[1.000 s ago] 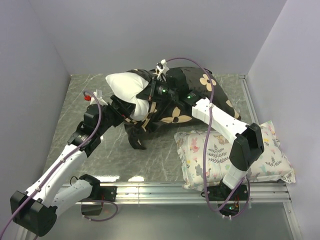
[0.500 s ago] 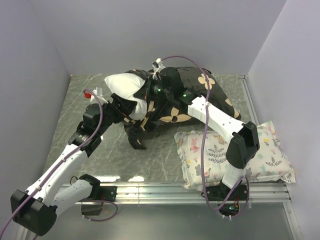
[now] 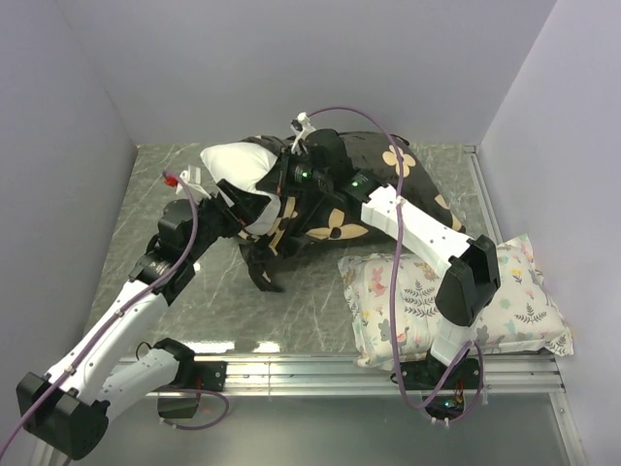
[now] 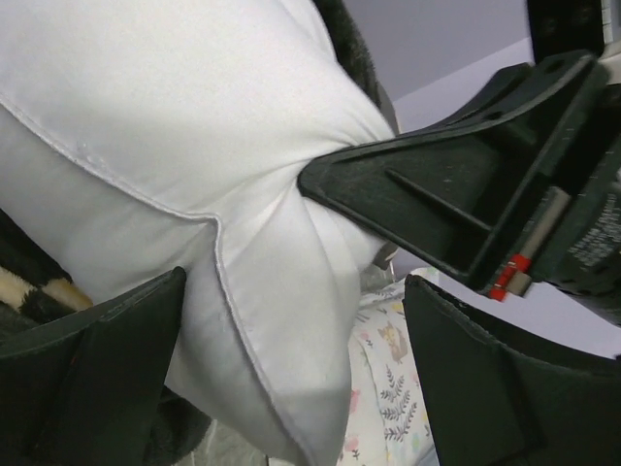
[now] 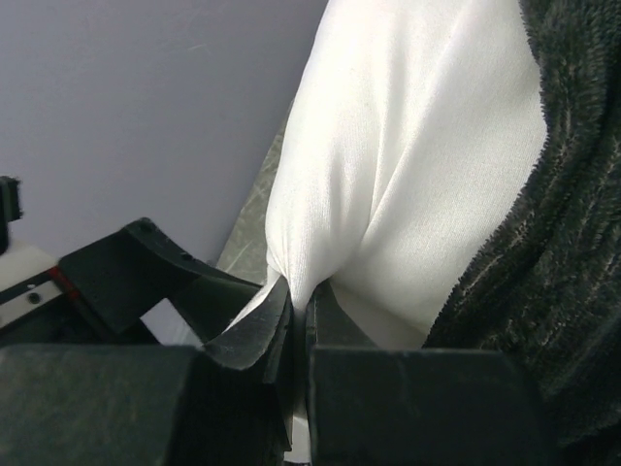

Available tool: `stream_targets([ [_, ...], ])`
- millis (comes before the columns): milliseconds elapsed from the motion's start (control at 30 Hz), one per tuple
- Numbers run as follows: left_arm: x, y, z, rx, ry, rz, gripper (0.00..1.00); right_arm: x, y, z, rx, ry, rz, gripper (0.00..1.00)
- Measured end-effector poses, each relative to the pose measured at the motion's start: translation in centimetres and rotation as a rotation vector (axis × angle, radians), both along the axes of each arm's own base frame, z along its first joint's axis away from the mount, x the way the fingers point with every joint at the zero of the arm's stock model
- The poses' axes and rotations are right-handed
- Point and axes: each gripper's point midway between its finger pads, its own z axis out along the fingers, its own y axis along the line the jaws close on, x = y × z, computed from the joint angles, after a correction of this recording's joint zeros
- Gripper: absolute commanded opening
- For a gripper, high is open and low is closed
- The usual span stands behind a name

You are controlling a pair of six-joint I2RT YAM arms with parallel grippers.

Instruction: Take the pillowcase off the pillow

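The white pillow (image 3: 236, 166) sticks out of the left end of the black pillowcase (image 3: 383, 184) with tan flower motifs, at the back middle of the table. My right gripper (image 3: 281, 186) is shut on a pinch of the pillow's white fabric (image 5: 388, 155), with the black plush pillowcase (image 5: 568, 243) just to its right. My left gripper (image 3: 243, 209) is open. Its fingers (image 4: 92, 383) stand on either side of the pillow's lower corner (image 4: 281, 349), with a gap on the right side. A bit of the pillowcase (image 4: 24, 262) shows at the left there.
A smaller floral-print pillow (image 3: 456, 291) lies at the front right beside the pillowcase; it also shows past my left fingers (image 4: 383, 388). Grey walls enclose the marble tabletop (image 3: 194, 291) on three sides. A metal rail (image 3: 388, 364) runs along the near edge.
My right gripper has moved a little left and back with the pillow fabric in it, and the exposed white end has shifted slightly left. My left gripper has edged up toward it.
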Motion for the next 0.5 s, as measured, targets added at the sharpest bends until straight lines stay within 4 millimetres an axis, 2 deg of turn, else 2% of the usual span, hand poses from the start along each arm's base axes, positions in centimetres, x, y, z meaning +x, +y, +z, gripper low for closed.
stream_targets([
  [233,1.5,-0.5,-2.8,0.042,0.076,0.007,0.99,-0.4,0.2,-0.7,-0.029,0.020,0.009,0.00],
  [400,1.9,-0.5,-3.3,0.049,0.085,0.021,0.99,-0.4,0.3,-0.7,-0.029,0.021,0.006,0.00],
  [500,2.5,-0.6,-3.9,0.055,0.104,0.033,0.91,-0.1,0.1,-0.8,-0.033,0.018,-0.009,0.00],
])
